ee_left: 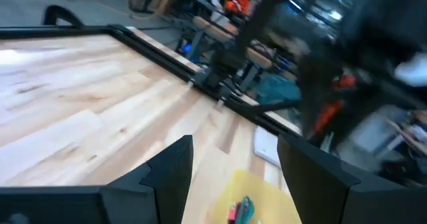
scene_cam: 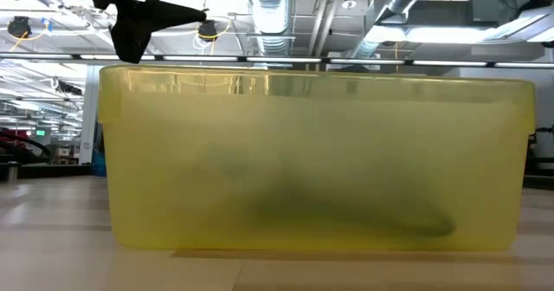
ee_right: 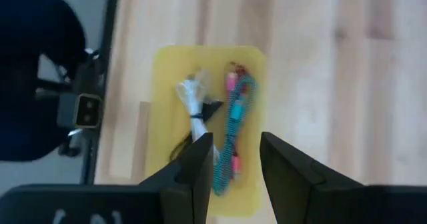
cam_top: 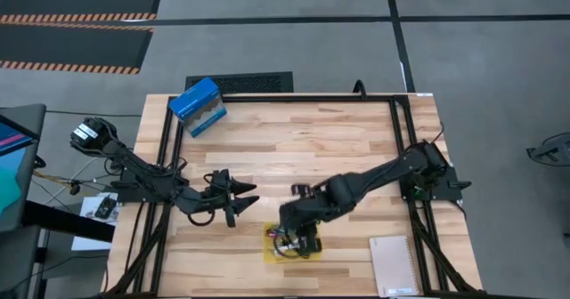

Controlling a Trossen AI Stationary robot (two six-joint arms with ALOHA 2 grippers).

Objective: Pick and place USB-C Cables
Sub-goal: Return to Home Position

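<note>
An industrial workshop: exposed ceiling ducts [scene_cam: 275, 18], hazard-striped floor mats [cam_top: 76, 1].

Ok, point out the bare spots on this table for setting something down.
Widest bare stretch: mid table, from the blue box to the right arm. A smaller one lies between bin and notepad. Crowded: the bin, right gripper above it, left gripper beside it.

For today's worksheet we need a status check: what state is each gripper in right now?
Left gripper: open, holding nothing.
Right gripper: open, holding nothing, above the yellow bin.
</note>
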